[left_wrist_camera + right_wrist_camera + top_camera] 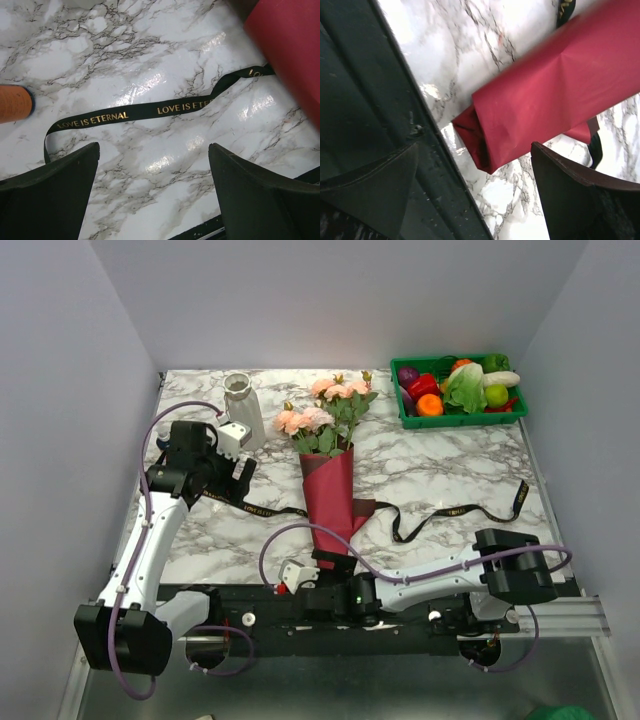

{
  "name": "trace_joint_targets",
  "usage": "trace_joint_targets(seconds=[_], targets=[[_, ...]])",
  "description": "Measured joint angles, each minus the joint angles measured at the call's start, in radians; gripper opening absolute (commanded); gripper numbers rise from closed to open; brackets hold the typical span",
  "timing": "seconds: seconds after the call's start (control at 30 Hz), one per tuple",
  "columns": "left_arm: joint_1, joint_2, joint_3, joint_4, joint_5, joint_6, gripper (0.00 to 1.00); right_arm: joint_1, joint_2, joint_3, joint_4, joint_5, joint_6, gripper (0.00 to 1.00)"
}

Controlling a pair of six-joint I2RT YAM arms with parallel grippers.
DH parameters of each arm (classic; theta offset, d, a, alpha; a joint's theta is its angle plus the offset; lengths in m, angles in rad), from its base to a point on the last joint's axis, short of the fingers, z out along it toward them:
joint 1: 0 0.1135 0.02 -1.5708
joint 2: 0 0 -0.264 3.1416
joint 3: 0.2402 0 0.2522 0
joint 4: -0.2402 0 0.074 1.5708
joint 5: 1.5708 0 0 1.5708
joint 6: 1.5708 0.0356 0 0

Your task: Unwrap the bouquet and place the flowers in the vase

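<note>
I judge the job barely begun. The black ribbon (pixel 455 512) lies slack on the counter (pixel 450 465) to both sides of the bouquet (pixel 328 455), so the tie looks undone. I cannot tell whether it passes under the wrap.

The red paper cone (pixel 555 95) is closed around the stems, and the flowers (pixel 322 412) stick out of its far end. The vase (pixel 241 405), far-left of the bouquet, shows no stems in it. The green crate (pixel 458 421), far-right of the bouquet, holds vegetables.

My left tool (pixel 154 148) hangs over the ribbon left of the bouquet, jaws apart and empty. My right tool (pixel 475 146) is at the bouquet's near tip, jaws apart beside the paper and not pinching it.

Opening the paper and moving the flowers are left to do.
</note>
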Motion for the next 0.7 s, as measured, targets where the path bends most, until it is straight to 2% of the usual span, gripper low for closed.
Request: trace_joint_targets(seconds=[0.33, 0.7], targets=[[0.000, -0.004, -0.020, -0.008, 0.000, 0.000, 0.99, -0.006, 0.027, -0.074, 0.109, 0.187, -0.024, 0.97], [0.000, 0.000, -0.028, -0.005, 0.000, 0.002, 0.99, -0.088, 0.025, -0.124, 0.227, 0.214, -0.097, 0.92]])
